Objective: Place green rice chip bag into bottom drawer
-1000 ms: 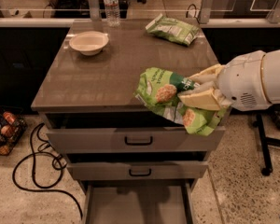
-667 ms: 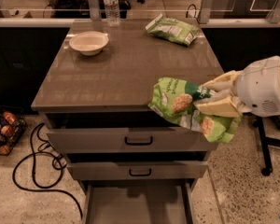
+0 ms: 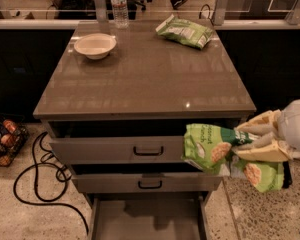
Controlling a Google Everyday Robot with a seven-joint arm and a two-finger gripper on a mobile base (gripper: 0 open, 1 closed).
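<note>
The green rice chip bag (image 3: 215,151) is bright lime green with round tan rice cakes printed on it. My gripper (image 3: 255,140) is shut on it, its cream fingers (image 3: 262,151) pinching the bag's right part. The bag hangs in the air in front of the right end of the top drawer, off the counter. The bottom drawer (image 3: 145,221) is pulled open below, its flat grey floor showing at the bottom edge of the view, left of and under the bag.
A brown counter (image 3: 145,79) carries a white bowl (image 3: 95,45), a water bottle (image 3: 119,5) and a paler green bag (image 3: 184,31) at the back. Two shallower drawers with black handles (image 3: 148,151) stick out. A black cable (image 3: 40,179) and a wire basket (image 3: 2,141) lie on the floor left.
The gripper with the bag has moved right and downward, from over the counter's front edge to in front of the top drawer.
</note>
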